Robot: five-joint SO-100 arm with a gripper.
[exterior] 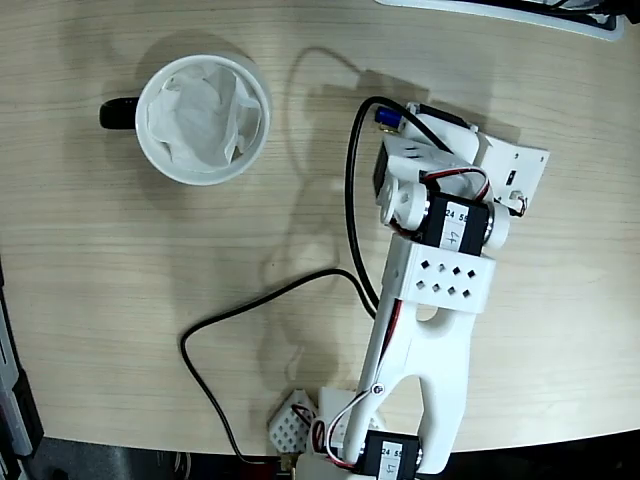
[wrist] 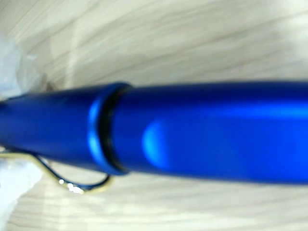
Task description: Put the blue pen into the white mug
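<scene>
The slim glossy blue pen fills my wrist view, apparently pinched in the gripper; I've yet to lift it, and then must swing left over the paper-lined white mug.

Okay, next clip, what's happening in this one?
A white robot arm is bent over the right side of a wooden table. Only the tip of the blue pen shows beside its claw; the wrist view is filled by the pen, very close. The paper-lined white mug stands apart at upper left, no pen in it.
</scene>
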